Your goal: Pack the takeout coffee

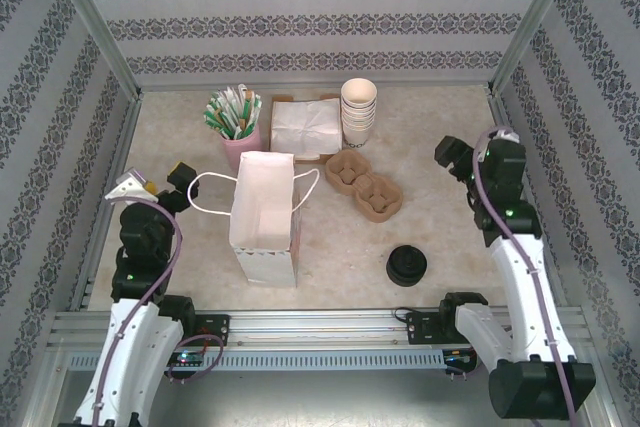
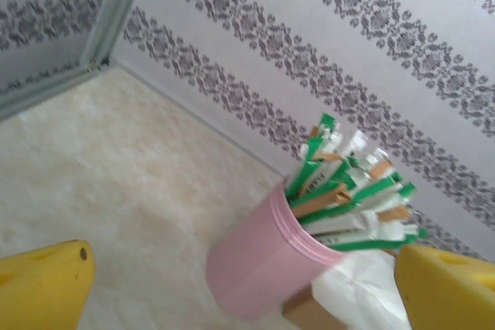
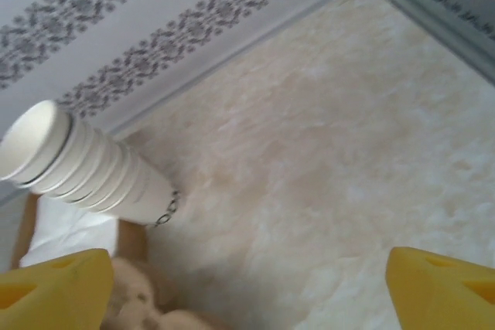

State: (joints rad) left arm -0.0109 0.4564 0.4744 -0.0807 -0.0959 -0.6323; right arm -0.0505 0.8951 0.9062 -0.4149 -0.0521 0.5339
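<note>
From above we see the empty cup carrier (image 1: 406, 265) on the tabletop (image 1: 450, 237), right of the paper bag (image 1: 265, 212), untouched. The left tool (image 2: 246, 285), fingers apart, faces the pink cup (image 2: 255, 264) behind the bag. The right tool (image 3: 247, 287), fingers also apart, faces the stacked cups (image 3: 85, 164).

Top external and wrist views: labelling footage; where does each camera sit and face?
Top external: above and behind, looking down on beige table; left arm, right arm show.
Left wrist: on left arm, facing pink round cup of green-white sachets; yellow jaws apart.
Right wrist: on right arm, facing stacked cream paper cups; yellow jaws apart.
Shared: top external shows both.
</note>
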